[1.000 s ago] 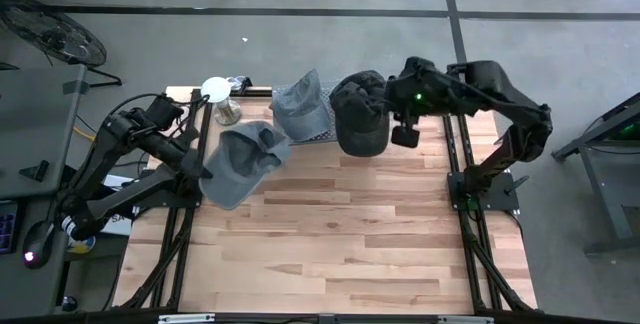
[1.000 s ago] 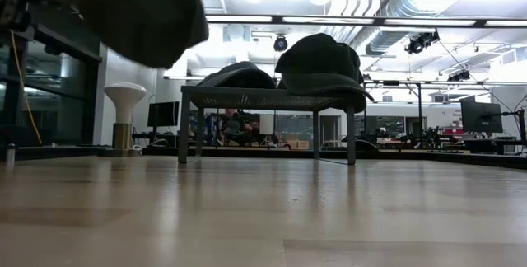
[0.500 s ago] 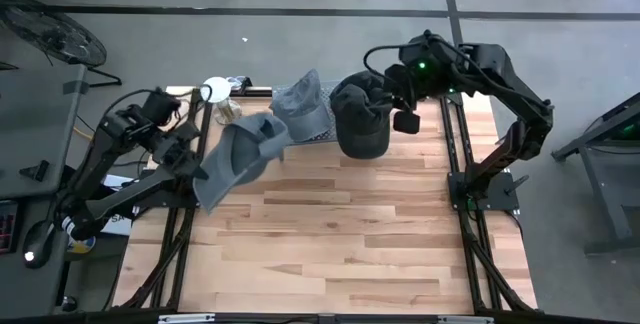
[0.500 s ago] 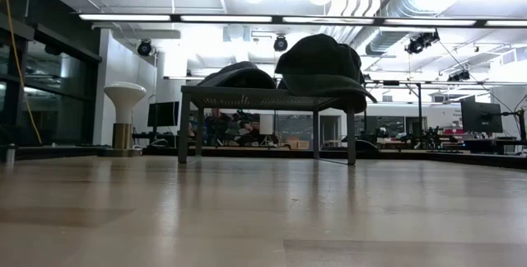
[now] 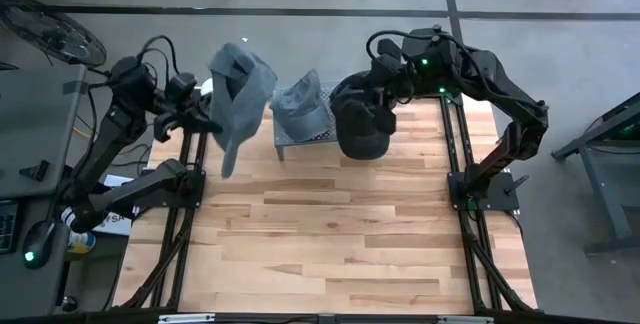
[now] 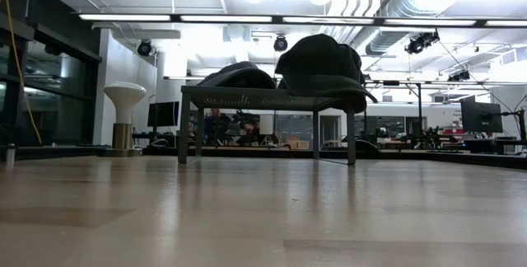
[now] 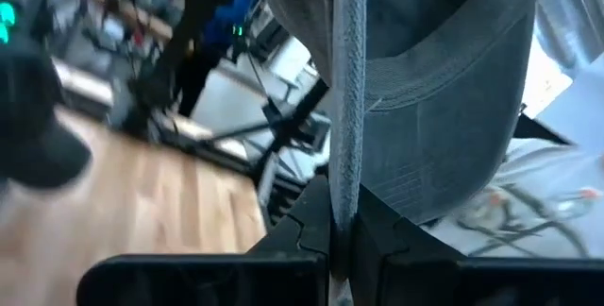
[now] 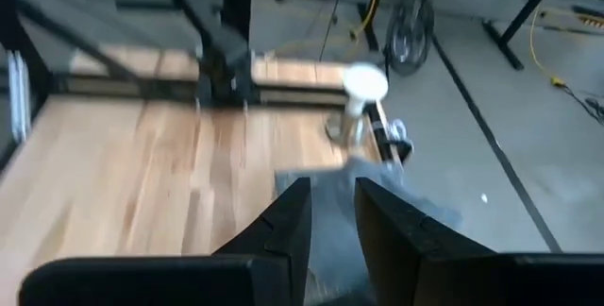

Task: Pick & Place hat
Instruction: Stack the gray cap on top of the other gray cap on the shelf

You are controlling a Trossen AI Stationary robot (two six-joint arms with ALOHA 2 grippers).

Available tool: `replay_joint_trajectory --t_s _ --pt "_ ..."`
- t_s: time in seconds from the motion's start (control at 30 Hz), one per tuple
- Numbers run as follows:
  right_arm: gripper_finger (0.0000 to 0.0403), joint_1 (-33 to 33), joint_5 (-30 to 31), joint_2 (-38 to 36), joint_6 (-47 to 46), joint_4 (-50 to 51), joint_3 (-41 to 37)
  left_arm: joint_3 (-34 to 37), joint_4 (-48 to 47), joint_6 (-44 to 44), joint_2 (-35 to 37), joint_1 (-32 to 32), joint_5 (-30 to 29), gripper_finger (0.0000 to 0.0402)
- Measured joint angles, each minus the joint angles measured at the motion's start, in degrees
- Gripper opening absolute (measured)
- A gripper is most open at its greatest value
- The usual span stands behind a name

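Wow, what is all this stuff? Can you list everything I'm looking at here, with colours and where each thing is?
Grey cap: one, light grey, hanging in the air over the table's far left corner, clamped in the left gripper.
Second grey cap: one, grey, lying on the rack.
Dark cap: one, near black, at the rack's right end, brim over its edge.
Rack: one, dark, low and four-legged, at the table's far edge.
White stand: one, white, mushroom-shaped, far left corner.
Table: one, pale wood planks.
Left gripper: dark, shut on the grey cap, raised high.
Right gripper: dark, jaws slightly apart, nothing held, above the dark cap.
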State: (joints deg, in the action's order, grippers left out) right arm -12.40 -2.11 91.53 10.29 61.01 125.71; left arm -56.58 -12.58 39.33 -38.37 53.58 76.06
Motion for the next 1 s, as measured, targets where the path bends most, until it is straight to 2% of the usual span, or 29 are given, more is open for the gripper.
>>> replay_joint_trajectory --t_s 0.2,0.33,0.67,0.83,1.0 --pt "0.0081 2.21 0.04 2.36 -2.81 -9.38 0.00 0.00 13.10 -0.46 -6.02 0.00 -1.59 0.0005" --pt "0.0101 3.66 0.09 4.52 -3.03 -14.66 0.00 0.02 19.50 -0.44 -10.11 0.02 -4.73 0.0005" --pt "0.0217 4.49 1.67 8.12 -14.16 -20.56 -0.02 0.04 33.11 -0.50 -14.97 0.02 -14.45 0.0005" --pt "0.0255 4.69 7.18 10.03 -12.86 -21.45 -0.02 0.04 42.40 4.02 -16.41 -0.02 -12.19 0.0005" --pt "0.0261 4.67 4.30 10.53 -9.18 -28.75 -0.08 0.04 43.32 4.53 -16.79 0.02 -7.22 0.0005"
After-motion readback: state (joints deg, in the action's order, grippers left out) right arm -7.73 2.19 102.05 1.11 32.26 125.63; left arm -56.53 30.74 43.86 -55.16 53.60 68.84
